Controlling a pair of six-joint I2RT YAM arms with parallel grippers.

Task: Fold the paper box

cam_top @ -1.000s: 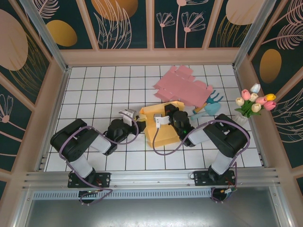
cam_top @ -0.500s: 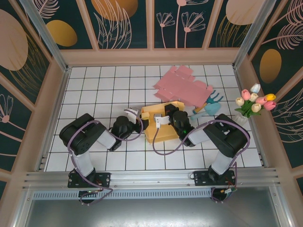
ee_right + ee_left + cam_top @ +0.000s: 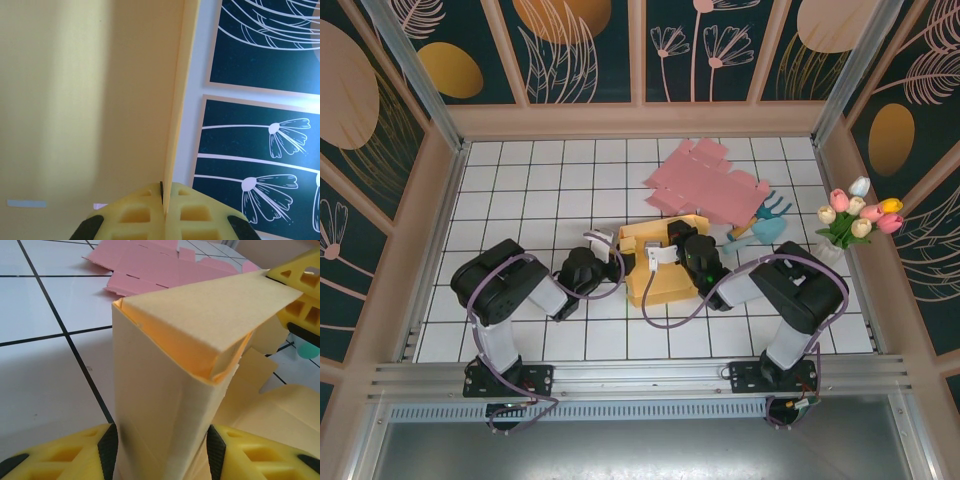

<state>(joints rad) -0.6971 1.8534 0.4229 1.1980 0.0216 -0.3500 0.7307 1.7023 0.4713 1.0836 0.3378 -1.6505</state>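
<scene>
The paper box (image 3: 665, 268), mid-fold, is clamped by right gripper only, left gripper (image 3: 161, 452) still closing around its end; its raised flap (image 3: 200, 310) must be tucked.

pink flat cutout (image 3: 705, 185) — far side of white tiled surface (image 3: 520, 190) | teal toy fork (image 3: 767, 220) touching its right edge | tulips (image 3: 858, 212) — right wall

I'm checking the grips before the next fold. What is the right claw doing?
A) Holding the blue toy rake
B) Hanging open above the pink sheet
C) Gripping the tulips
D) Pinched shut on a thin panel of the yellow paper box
D: in the right wrist view the right claw has its fingers pressed together on the edge of an upright panel of the yellow paper box.
</scene>
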